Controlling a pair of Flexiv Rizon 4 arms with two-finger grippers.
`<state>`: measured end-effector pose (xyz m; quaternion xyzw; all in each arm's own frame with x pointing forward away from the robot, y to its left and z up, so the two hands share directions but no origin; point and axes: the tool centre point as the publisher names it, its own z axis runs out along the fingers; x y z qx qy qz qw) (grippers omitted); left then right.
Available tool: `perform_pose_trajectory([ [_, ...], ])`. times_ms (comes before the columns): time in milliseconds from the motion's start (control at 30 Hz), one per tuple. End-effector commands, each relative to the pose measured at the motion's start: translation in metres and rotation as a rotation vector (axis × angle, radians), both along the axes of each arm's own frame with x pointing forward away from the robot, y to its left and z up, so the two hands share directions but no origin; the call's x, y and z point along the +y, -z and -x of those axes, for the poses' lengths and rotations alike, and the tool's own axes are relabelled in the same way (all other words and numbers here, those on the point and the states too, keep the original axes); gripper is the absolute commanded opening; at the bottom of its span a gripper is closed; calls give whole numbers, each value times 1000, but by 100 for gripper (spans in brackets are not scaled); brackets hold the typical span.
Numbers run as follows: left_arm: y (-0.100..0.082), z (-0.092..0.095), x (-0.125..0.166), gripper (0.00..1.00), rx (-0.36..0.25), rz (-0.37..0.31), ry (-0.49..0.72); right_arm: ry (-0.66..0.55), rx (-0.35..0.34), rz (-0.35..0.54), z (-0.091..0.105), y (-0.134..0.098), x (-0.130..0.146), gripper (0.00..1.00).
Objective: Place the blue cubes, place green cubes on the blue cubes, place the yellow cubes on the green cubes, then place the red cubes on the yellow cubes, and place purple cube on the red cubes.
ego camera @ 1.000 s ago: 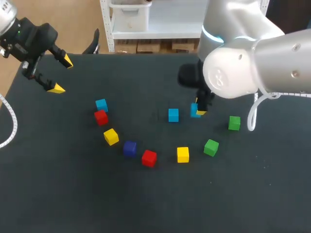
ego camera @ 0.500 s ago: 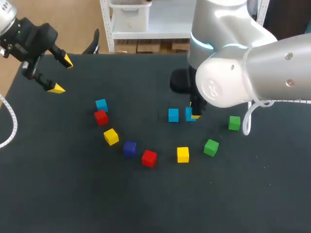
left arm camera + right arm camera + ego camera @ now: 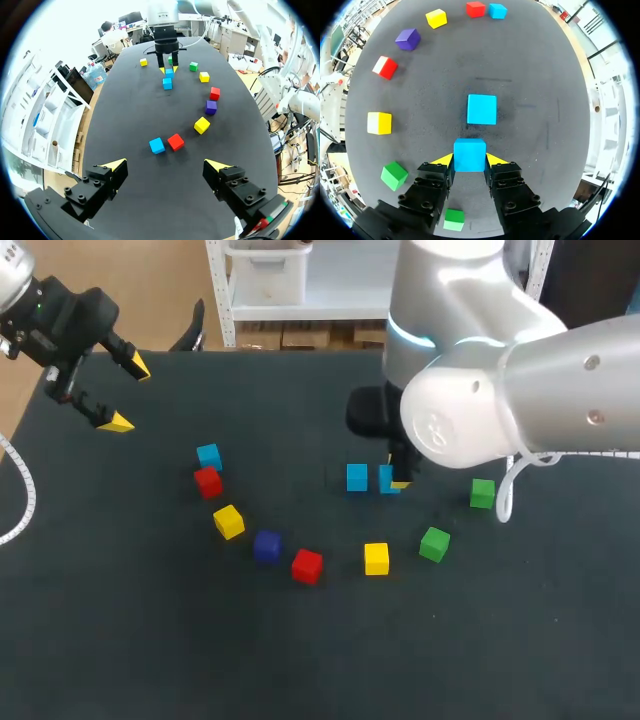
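R arm now sits further toward 9 o'clock in head view than 1 s ago, carrying its cube closer to the loose blue one. L arm and all other cubes are unchanged.

R gripper [image 3: 469, 160]: fingers a cube-width apart, both yellow tips pressed on opposite sides of the held blue cube [image 3: 469, 154], so it's gripped. Can't tell if the cube touches the table [image 3: 150, 640]. 2nd blue cube [image 3: 482, 109] lies just ahead of the fingers w/ a small gap. In head view it's at 9 o'clock of the held one, just beside it and not touching.

Outward from the held cube, head view:
- far green cube [image 3: 482, 493] at 3 o'clock, near
- near green cube [image 3: 434, 543] at 5 o'clock
- mid yellow cube [image 3: 376, 558] at 6 o'clock
- mid red cube [image 3: 307, 565] at 7 o'clock
- purple cube [image 3: 267, 546] at 8 o'clock, just beside the mid red one
- left yellow cube [image 3: 229, 521] at 10 o'clock of the purple one
- left red cube [image 3: 208, 481] further on, w/ 3rd blue cube [image 3: 209, 455] against it at 12 o'clock

L gripper [image 3: 165, 164]: fingers spread wide, nothing between them. It hovers over the table's 10 o'clock corner, well apart from every cube. The nearest cubes ahead of it are the 3rd blue and left red.
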<state>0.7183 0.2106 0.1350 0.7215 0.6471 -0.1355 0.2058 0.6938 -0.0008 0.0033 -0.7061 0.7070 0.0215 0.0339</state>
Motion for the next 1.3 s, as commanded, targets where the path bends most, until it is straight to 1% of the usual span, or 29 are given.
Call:
perform_pose_trajectory([
  [33,0,0,1,100,-2,1,2,0,-2,2,-2,1,2,0],
  [433,0,0,1,100,-2,1,2,5,-2,9,-6,3,0,0],
  [1300,0,0,1,100,-2,1,2,5,5,0,-8,6,1,0],
])
